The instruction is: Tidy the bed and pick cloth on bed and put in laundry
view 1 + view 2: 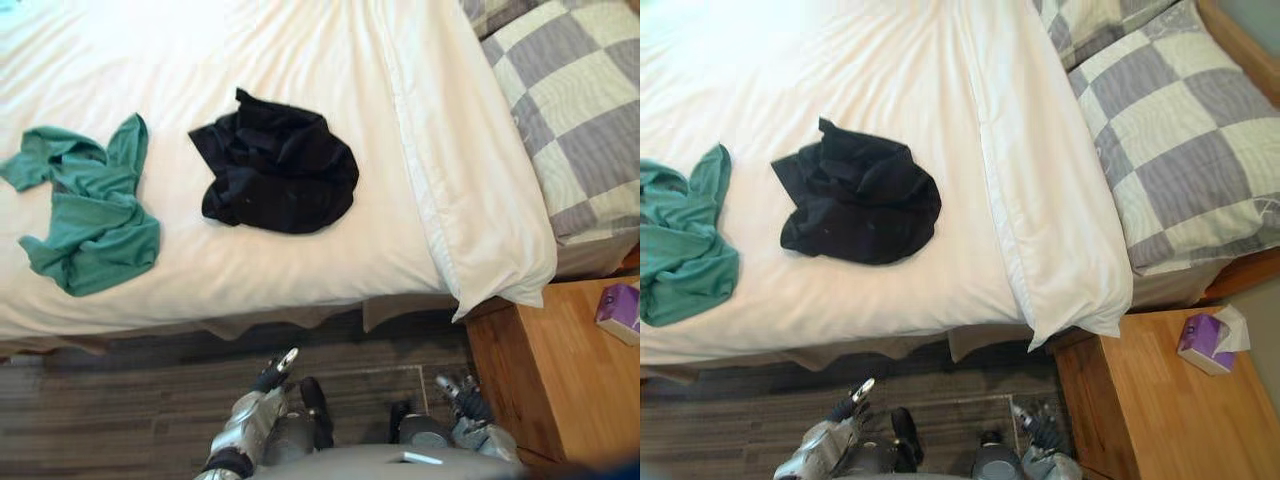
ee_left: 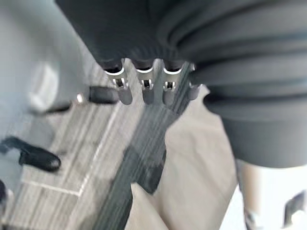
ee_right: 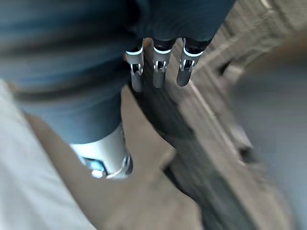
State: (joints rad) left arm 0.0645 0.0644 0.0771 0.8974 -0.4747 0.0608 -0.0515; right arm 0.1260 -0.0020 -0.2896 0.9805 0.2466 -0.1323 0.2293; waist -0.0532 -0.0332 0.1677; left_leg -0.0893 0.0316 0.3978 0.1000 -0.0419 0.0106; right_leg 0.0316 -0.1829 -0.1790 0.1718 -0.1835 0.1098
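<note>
1. Two cloths on the bed (image 1: 300, 60), both crumpled and lying on the white cover.
2. One black cloth (image 1: 275, 165), about mid-bed in the head view.
3. One green cloth (image 1: 90, 210) at 9 o'clock from the black one. It lies near it but apart, with a strip of white between them.
4. Neither cloth is touched by a hand.
5. One white duvet (image 1: 470, 180), with a thick folded edge running from 12 o'clock down to about 4 o'clock. Its corner hangs over the side of the bed.
6. Two grey-and-white checked pillows at 2 o'clock: a large pillow (image 1: 1185, 140) and a second pillow (image 1: 1080, 18) just beyond it at the frame edge.
7. One wooden bench (image 1: 1140, 410) at 4 o'clock, tight against the bed.
8. One purple tissue box (image 1: 1205, 345) on the bench, towards its far side.
9. Left hand (image 1: 278, 368) at 6 o'clock, low over the dark floor (image 1: 120, 400) in front of the bed. Its fingers (image 2: 124, 93) are straight and hold nothing.
10. Right hand (image 1: 460, 395) at 5 o'clock, near the bench corner. Its fingers (image 3: 158, 76) are straight and empty.
11. Both hands are well apart from the cloths.
</note>
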